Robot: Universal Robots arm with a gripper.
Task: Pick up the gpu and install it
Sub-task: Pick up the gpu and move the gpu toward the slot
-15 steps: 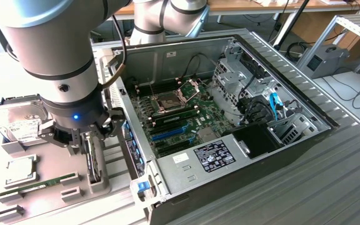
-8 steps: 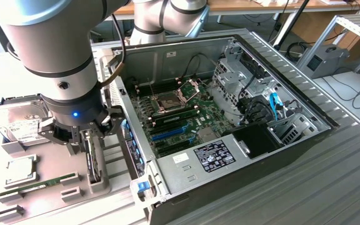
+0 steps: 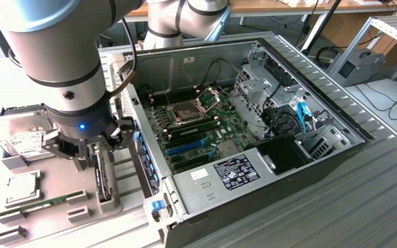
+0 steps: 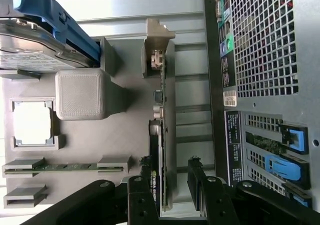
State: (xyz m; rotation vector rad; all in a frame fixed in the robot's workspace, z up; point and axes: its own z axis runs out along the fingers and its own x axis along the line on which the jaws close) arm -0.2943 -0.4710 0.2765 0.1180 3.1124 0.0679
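Gripper [image 3: 96, 152] is sitting right down over the gpu [image 3: 103, 178] with its jaws partly open. From the wrist view you can see the two black fingers [image 4: 142, 200] straddling the card [image 4: 165, 115], one on each side. One finger looks right up against the card's face and the other has a clear gap, so nothing's clamped.

The gpu itself stands on edge in a slot of the gray holder plate [image 3: 109, 199], one flat side facing the computer, so it's not lifted out and not in the machine.

Same gray plate [image 4: 125, 135] has the other parts parked on it. There's the long green memory stick [image 3: 43, 202] standing on edge in its cradle, a cpu [image 3: 20, 187] in a square pocket next to it, and the hard drive [image 3: 19, 135] with the white label further back, well apart from the card.

Just beside the holder, on the exterior view's right, is the open pc case [image 3: 184, 62], lying on its side with the motherboard [image 3: 198, 129] facing up. The wrist view catches its perforated rear panel [image 4: 265, 45] close to the card's bracket.
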